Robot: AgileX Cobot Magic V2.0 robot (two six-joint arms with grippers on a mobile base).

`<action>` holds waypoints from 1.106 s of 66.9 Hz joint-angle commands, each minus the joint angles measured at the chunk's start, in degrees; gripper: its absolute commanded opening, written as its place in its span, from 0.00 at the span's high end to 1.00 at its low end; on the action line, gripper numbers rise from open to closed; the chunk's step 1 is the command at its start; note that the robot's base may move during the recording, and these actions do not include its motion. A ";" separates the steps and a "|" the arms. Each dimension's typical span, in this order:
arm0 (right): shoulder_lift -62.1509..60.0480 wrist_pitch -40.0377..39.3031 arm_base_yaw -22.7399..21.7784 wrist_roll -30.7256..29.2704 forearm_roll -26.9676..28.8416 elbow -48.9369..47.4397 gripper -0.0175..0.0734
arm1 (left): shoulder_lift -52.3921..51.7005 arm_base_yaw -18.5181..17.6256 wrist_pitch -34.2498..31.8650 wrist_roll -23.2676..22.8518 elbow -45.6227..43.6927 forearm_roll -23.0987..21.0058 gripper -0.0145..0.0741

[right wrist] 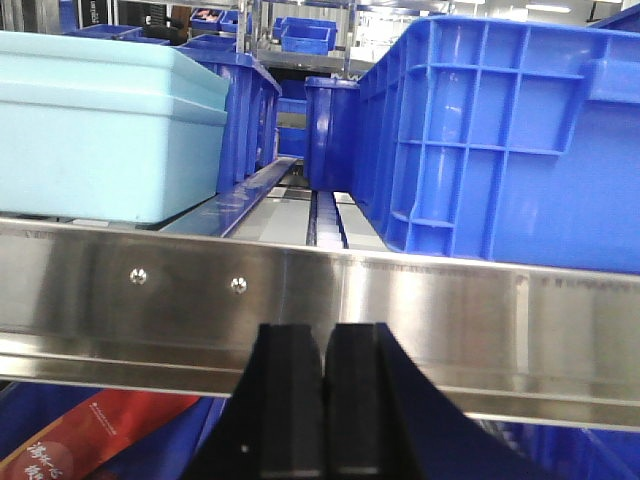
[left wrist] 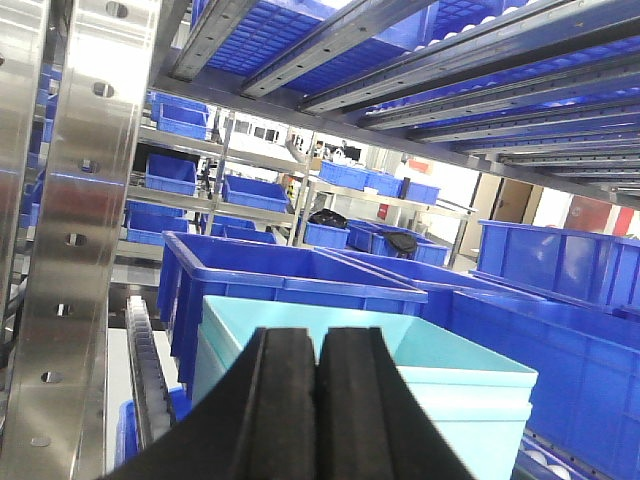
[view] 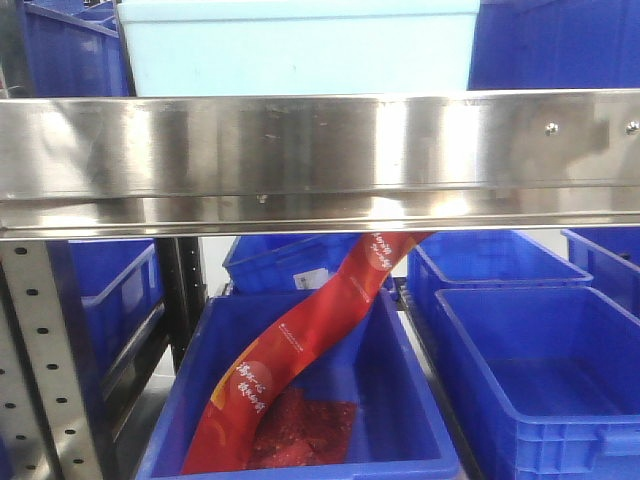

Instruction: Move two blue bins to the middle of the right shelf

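Nearest in each wrist view were the grippers. The left gripper (left wrist: pixel 318 400) had its black pads pressed together with nothing between them; the right gripper (right wrist: pixel 325 400) was likewise clenched on nothing.

Just beyond the right gripper ran the brushed stainless-steel shelf rail (right wrist: pixel 400 300), which also crossed the front view. Behind it on that shelf level sat a pale turquoise plastic tub (right wrist: pixel 100 130) to the left and a large ribbed blue plastic bin (right wrist: pixel 500 130) to the right, apart, with a roller track between them. The left wrist view showed the same turquoise tub (left wrist: pixel 400 370) just ahead of the pads, with another deep blue bin (left wrist: pixel 280 285) behind it.

Below the rail, the front view showed an open blue bin holding a red printed foil strip (view: pixel 300 340) that curled up out of it, and an empty blue bin (view: pixel 540 370) just beside it on the right. Further back, more blue bins filled distant racks.

Judgement: no bin grasped yet, so the task stood at the approach step for the first bin. Next move would call for opening both grippers and taking a blue bin by opposite rims, clear of the rail. Which shelf is the target could not be told.
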 commanded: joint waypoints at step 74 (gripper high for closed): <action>-5.01 3.73 -0.26 2.88 -0.84 0.17 0.99 | -1.13 1.35 -2.41 3.33 2.56 4.30 0.96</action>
